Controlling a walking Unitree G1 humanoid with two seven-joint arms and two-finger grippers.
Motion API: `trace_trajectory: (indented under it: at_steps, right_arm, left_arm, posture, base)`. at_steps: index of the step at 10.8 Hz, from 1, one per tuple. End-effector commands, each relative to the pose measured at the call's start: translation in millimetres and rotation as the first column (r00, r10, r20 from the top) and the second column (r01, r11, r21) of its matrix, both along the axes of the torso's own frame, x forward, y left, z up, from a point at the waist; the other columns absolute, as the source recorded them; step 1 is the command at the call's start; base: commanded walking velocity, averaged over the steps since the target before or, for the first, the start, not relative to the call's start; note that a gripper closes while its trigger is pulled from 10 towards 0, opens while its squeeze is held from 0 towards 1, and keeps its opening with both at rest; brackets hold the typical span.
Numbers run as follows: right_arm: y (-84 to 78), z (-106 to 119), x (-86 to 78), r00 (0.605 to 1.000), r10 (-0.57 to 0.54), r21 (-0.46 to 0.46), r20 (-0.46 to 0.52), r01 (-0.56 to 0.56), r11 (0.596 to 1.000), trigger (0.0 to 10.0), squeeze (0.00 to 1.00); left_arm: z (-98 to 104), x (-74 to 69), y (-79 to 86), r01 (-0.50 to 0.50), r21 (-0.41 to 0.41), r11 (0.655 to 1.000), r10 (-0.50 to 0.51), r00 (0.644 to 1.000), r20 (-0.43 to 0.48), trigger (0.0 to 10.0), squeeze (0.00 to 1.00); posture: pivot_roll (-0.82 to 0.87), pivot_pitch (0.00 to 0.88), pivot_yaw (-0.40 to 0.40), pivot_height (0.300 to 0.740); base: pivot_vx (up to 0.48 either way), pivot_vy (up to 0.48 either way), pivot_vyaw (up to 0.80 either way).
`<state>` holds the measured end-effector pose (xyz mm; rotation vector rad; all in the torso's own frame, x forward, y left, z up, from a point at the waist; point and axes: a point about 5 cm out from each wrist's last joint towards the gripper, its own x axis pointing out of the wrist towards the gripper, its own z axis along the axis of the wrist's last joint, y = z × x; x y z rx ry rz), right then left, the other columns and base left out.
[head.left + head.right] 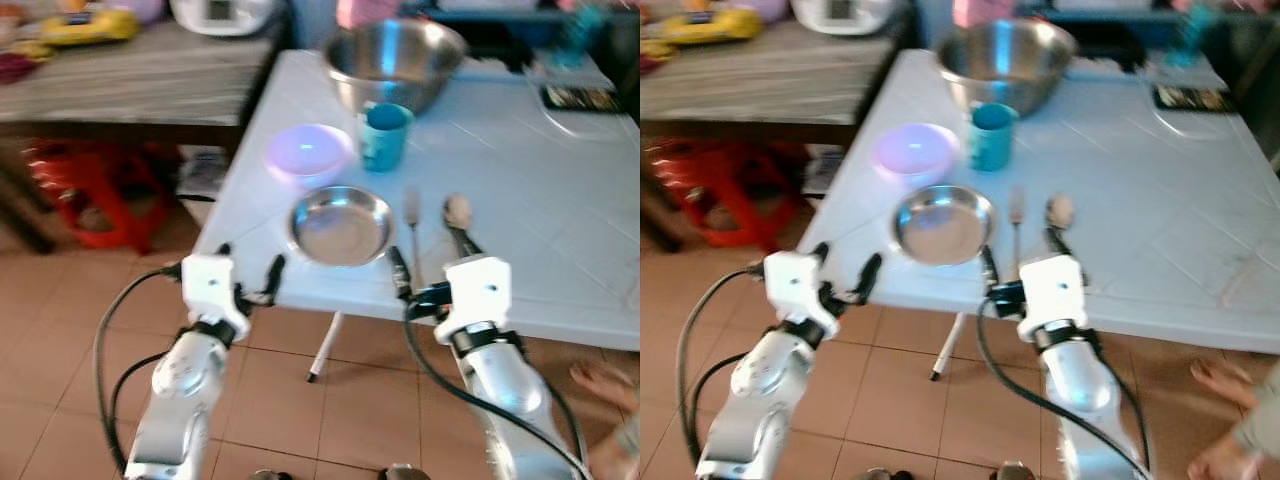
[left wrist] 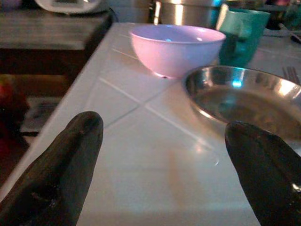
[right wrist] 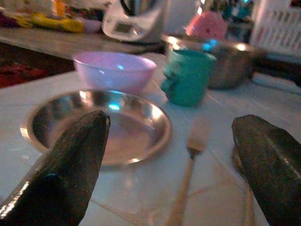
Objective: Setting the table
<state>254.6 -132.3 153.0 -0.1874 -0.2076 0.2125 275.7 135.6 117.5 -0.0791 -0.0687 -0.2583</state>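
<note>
Currently poised at the near edge of the white table [image 1: 560, 200], both arms raised. Left end effector [image 1: 247, 272] spread wide, holding nothing, hovering at the table's near left corner. Right end effector [image 1: 432, 262] likewise spread and holding nothing, straddling the handles of the fork [image 1: 411, 225] and the spoon [image 1: 458, 215].

Place setting noted near the front edge: steel plate [image 1: 341, 225], with fork and spoon lying side by side just to its right. Pink bowl [image 1: 307, 151] and teal cup [image 1: 384, 136] behind the plate, large steel mixing bowl [image 1: 394, 62] further back.

Risks, as judged:
- Could nudge fork or spoon out of line, or off the near edge, if the right fingers drop or sweep sideways.
- Could slide the plate, since light steel shifts easily on a smooth tabletop.
- Could clip the table corner with the left fingers on any forward reach.
- A person's bare foot [image 1: 605, 385] on the floor close to the right arm; contact possible on stepping back.

Writing and brands: none legible; head views blurred, wrist views dim.
</note>
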Motion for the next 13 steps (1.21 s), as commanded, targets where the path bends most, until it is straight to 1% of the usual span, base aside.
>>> trace_trajectory:
  at_steps: [1,3,4,5,6,7,8,9,11,13]
  right_arm:
    - [0.6,7.6,-1.7,1.000,0.005,-0.010,0.029,-0.005,1.000,10.0,0.00]
    - [0.0,6.3,-1.5,1.000,0.001,-0.002,0.021,-0.001,1.000,10.0,0.00]
    - [-0.2,5.6,-2.3,1.000,-0.006,0.006,0.018,0.006,1.000,10.0,0.00]
    - [-1.2,4.5,-2.8,1.000,-0.015,0.011,0.013,0.015,1.000,10.0,0.00]
    - [-4.2,3.3,-3.3,0.999,-0.041,0.027,0.004,0.041,0.999,10.0,0.00]
    - [-7.2,3.9,-3.2,0.998,-0.066,0.023,0.006,0.066,0.998,10.0,0.00]
    - [-17.3,3.1,-2.6,0.989,-0.148,0.021,0.000,0.148,0.989,10.0,0.00]
    - [-29.7,-1.4,-1.6,0.974,-0.225,0.062,-0.038,0.227,0.972,10.0,0.00]
    - [-35.1,-0.9,0.8,0.968,-0.242,0.108,-0.064,0.247,0.963,10.0,0.00]
    - [-32.7,8.0,8.6,0.974,-0.220,0.153,-0.056,0.226,0.962,10.0,0.00]
  left_arm:
    - [3.0,-1.1,2.2,-0.012,0.015,1.000,0.012,1.000,0.014,10.0,0.00]
    - [4.1,-1.9,1.6,-0.012,0.019,1.000,0.012,1.000,0.017,10.0,0.00]
    - [3.7,-2.8,0.7,-0.002,0.022,1.000,0.002,1.000,0.014,10.0,0.00]
    - [3.2,-3.5,-0.1,0.006,0.022,1.000,-0.006,1.000,0.011,10.0,0.00]
    - [2.6,-4.7,-2.4,0.037,0.032,0.999,-0.037,0.999,0.007,10.0,0.00]
    - [2.9,-5.4,-3.7,0.059,0.034,0.998,-0.059,0.998,0.007,10.0,0.00]
    - [2.5,-6.2,-7.3,0.105,0.043,0.994,-0.105,0.994,0.004,10.0,0.00]
    - [0.8,-6.7,-10.8,0.144,0.057,0.988,-0.144,0.990,-0.002,10.0,0.00]
    - [-0.9,-8.3,-13.2,0.190,0.082,0.978,-0.190,0.982,-0.003,10.0,0.00]
    - [-4.6,-12.1,-12.5,0.250,0.119,0.961,-0.250,0.968,-0.017,10.0,0.00]
  posture:
    - [-0.11,0.153,0.071,0.740]
    - [-0.11,0.156,0.073,0.740]
    - [-0.11,0.161,0.078,0.740]
    - [-0.11,0.164,0.078,0.740]
    - [-0.11,0.167,0.080,0.740]
    - [-0.11,0.170,0.082,0.740]
    - [-0.12,0.174,0.085,0.740]
    - [-0.12,0.176,0.088,0.740]
    - [-0.13,0.184,0.086,0.740]
    - [-0.14,0.190,0.088,0.740]
  base:
    - [0.000,0.000,0.44]
    - [0.000,0.000,0.80]
    - [0.000,0.000,0.41]
    - [0.000,0.000,0.00]
    - [0.000,0.000,0.00]
    - [0.000,0.000,0.00]
    - [0.000,0.000,0.00]
    - [0.000,0.000,0.00]
    - [0.000,0.000,0.00]
    - [0.000,0.000,0.00]
